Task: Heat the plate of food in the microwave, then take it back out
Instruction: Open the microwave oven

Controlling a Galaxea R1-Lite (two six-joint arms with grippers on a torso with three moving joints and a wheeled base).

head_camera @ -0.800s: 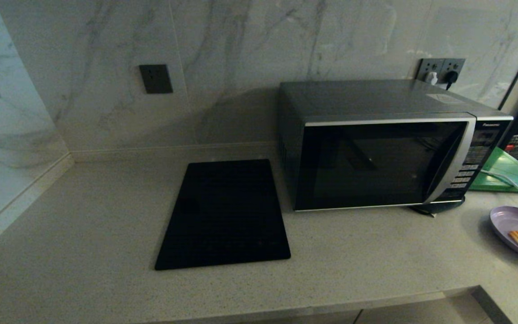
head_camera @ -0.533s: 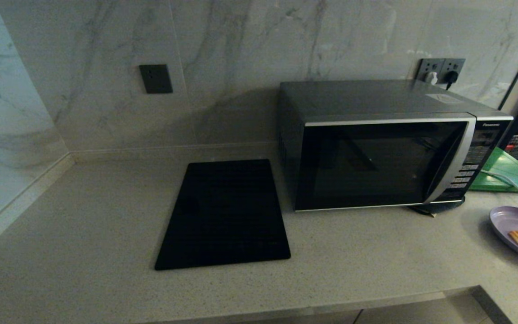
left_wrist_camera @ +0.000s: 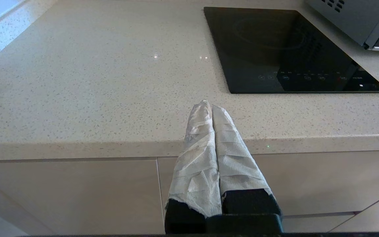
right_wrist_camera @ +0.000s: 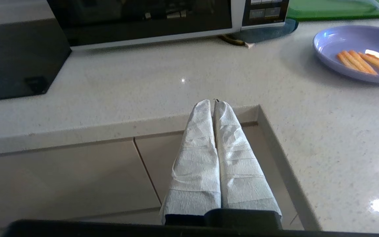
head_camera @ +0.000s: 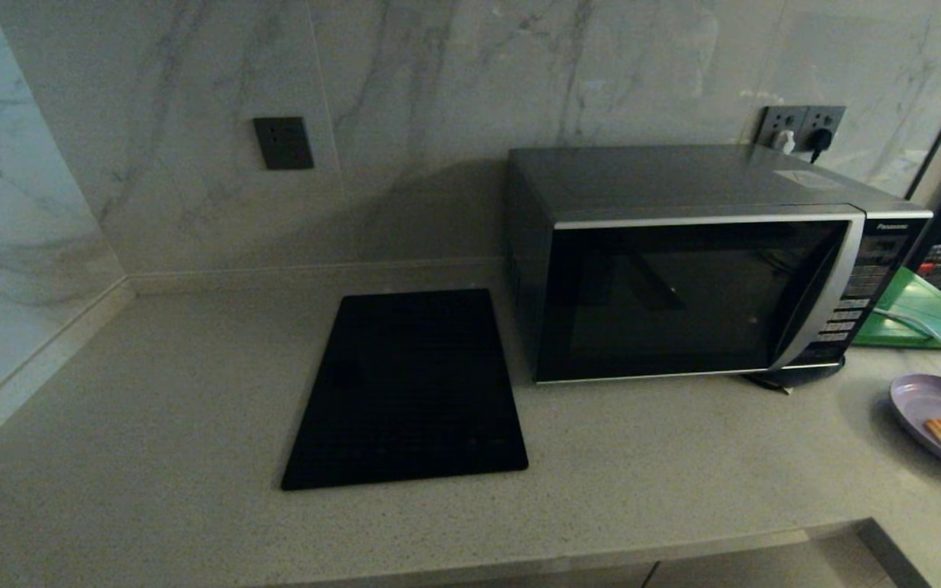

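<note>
The microwave [head_camera: 703,261] stands on the counter [head_camera: 152,392], door closed — the plate of food [head_camera: 940,420] lies to its right. The left gripper [left_wrist_camera: 208,106] and right gripper [right_wrist_camera: 213,103] hang before the counter edge, fingers pressed together, holding nothing.

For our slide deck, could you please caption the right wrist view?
Right end effector shut at the counter edge, plate of food and closed microwave ahead.
</note>
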